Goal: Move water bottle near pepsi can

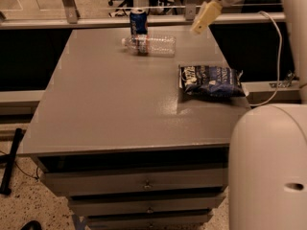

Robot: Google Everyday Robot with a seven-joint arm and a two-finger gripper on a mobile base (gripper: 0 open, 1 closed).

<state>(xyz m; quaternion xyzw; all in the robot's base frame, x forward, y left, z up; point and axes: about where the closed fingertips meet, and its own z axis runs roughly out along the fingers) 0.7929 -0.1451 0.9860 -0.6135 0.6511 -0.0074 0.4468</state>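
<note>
The water bottle (149, 45) lies on its side at the far end of the grey table (110, 109), cap pointing left, its reddish label band near the cap end. The pepsi can (138, 21) stands upright just behind the bottle's cap end, close to or touching it. My gripper (203, 19) hangs in the air above the table's far right corner, to the right of the bottle and apart from it, holding nothing.
A blue-and-white snack bag (210, 81) lies at the table's right edge. My white arm body (268, 166) fills the lower right. A railing (96, 20) runs behind the table, drawers (144, 183) sit below it, and a cable (278, 56) hangs at the right.
</note>
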